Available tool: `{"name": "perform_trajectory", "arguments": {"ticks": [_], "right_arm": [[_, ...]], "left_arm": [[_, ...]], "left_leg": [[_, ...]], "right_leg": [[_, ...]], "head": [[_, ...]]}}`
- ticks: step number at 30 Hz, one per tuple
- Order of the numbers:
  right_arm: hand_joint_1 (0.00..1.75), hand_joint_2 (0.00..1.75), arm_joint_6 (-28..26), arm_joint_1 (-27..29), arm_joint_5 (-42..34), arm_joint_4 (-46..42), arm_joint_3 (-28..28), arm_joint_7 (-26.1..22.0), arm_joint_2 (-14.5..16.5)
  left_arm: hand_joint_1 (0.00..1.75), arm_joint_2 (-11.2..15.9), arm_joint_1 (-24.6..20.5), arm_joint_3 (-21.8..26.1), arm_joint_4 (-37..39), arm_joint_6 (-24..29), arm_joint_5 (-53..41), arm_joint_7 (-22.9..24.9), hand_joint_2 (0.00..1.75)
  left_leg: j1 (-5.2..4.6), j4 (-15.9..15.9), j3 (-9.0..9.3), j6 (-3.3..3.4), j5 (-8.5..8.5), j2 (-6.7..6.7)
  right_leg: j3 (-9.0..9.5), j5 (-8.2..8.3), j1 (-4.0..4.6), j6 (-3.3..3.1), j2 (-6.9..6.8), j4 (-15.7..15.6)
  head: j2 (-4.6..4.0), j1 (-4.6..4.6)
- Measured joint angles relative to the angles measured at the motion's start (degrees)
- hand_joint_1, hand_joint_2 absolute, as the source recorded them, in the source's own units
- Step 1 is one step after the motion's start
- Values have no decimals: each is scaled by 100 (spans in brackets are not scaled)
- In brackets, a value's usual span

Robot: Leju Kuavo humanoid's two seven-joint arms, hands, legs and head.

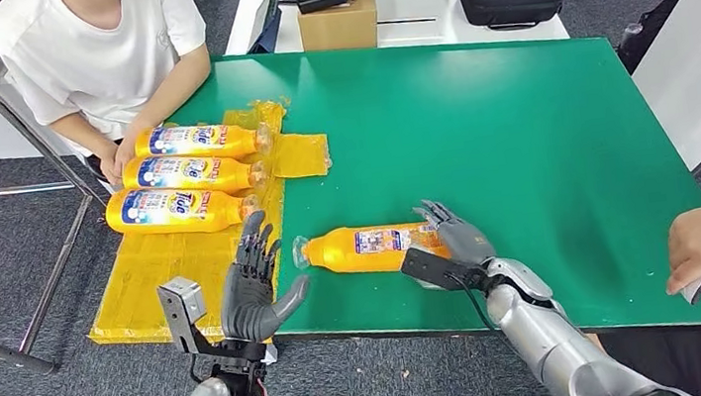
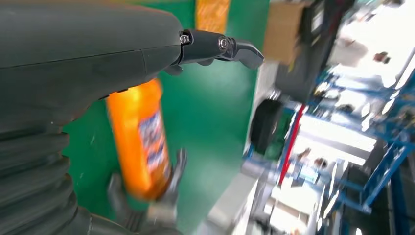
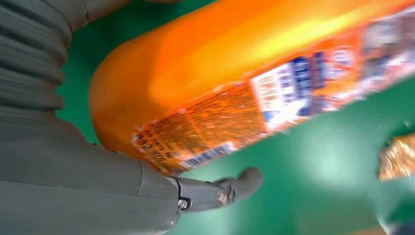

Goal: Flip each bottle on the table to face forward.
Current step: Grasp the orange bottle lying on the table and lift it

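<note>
Bright, even indoor light with soft shadows; both wrist views are motion-blurred, backgrounds washed out.

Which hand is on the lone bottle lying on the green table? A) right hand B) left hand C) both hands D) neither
A: the right hand wraps the base end of the lone bottle lying on its side on the green table, while the left hand hovers open just off the cap end, not touching it.
</note>
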Motion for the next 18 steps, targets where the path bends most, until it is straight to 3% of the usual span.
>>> {"name": "perform_trajectory", "arguments": {"ticks": [6,7,10,11,18], "right_arm": [[0,175,125,-219,211,244,293,89,55],[10,175,142,-260,292,272,361,162,64],[140,175,303,-437,472,364,576,490,106],[173,175,390,-503,493,396,643,571,116],[175,175,534,-694,365,524,856,526,127]], "left_arm": [[0,42,38,-33,132,-693,653,406,175],[0,60,66,-56,137,-816,733,426,175],[0,103,134,-131,137,-1042,815,421,175],[0,109,141,-152,137,-1065,813,416,175],[0,113,106,-236,198,-1066,796,381,175]], "left_leg": [[1,0,4,0,0,0],[1,0,5,0,0,1],[1,0,9,-1,-1,11],[1,0,10,-1,-1,13],[0,0,11,0,1,10]], "right_leg": [[6,1,1,0,1,2],[6,1,1,0,3,2],[5,1,1,0,13,1],[5,0,1,0,14,1],[9,2,0,0,13,1]], "head": [[-1,0],[-1,-1],[0,0],[0,0],[0,0]]}}
